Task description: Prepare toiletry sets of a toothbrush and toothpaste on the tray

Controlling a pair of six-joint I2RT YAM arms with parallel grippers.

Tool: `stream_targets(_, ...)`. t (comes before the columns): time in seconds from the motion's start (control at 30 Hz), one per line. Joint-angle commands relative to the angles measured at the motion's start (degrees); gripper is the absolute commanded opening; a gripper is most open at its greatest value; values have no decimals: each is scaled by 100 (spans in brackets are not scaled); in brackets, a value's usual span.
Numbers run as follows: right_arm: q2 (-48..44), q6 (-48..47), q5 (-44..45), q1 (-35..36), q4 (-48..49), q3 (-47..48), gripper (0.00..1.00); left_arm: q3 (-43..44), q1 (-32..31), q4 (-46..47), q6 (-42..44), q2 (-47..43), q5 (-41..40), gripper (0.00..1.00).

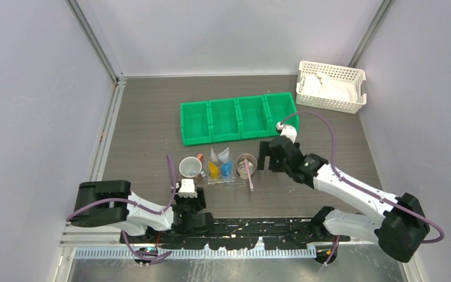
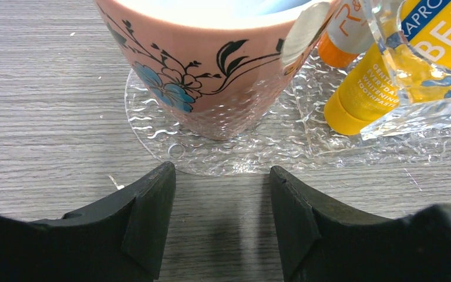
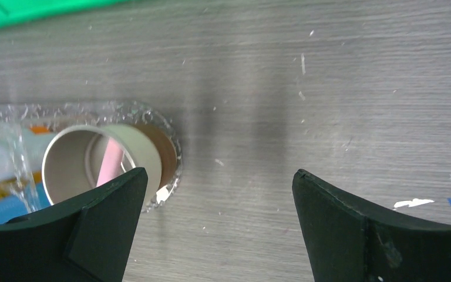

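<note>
Your right hand [image 3: 217,185], spread and empty, is nearer. Pale pink long-handled toothbrush [image 1: 251,177] stands in grey round cup [image 1: 243,161] at clear crinkly plastic tray's [image 2: 152,132] right end, just frame-left of it, handle leaning down-frame.

Light falls even and diffuse from above, shadows soft. In the left wrist view the tray [image 2: 152,126] glints with speckled highlights — crinkles sharp — and the cup [image 2: 211,76] on it blows out white at the rim. Right of the tray, the right wrist view shows faint shadow bands (slightly soft overall).
</note>
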Motion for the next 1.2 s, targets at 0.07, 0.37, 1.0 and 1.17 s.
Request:
stream_targets(0.07, -849, 899, 1781, 1150, 351, -881, 100, -333, 87, 36, -327, 198, 1639, 61)
stream_targets(0.37, -1696, 1609, 2346, 1554, 603, -1856, 100, -349, 87, 53, -345, 207, 1647, 61)
stream_targets(1.0, -288, 3717, 3759, 4931, 684, -2273, 100, -329, 87, -41, -418, 161, 1675, 61)
stream_targets(1.17, 1001, 3657, 4019, 5515, 1027, -1823, 100, -339, 87, -52, -426, 123, 1678, 61)
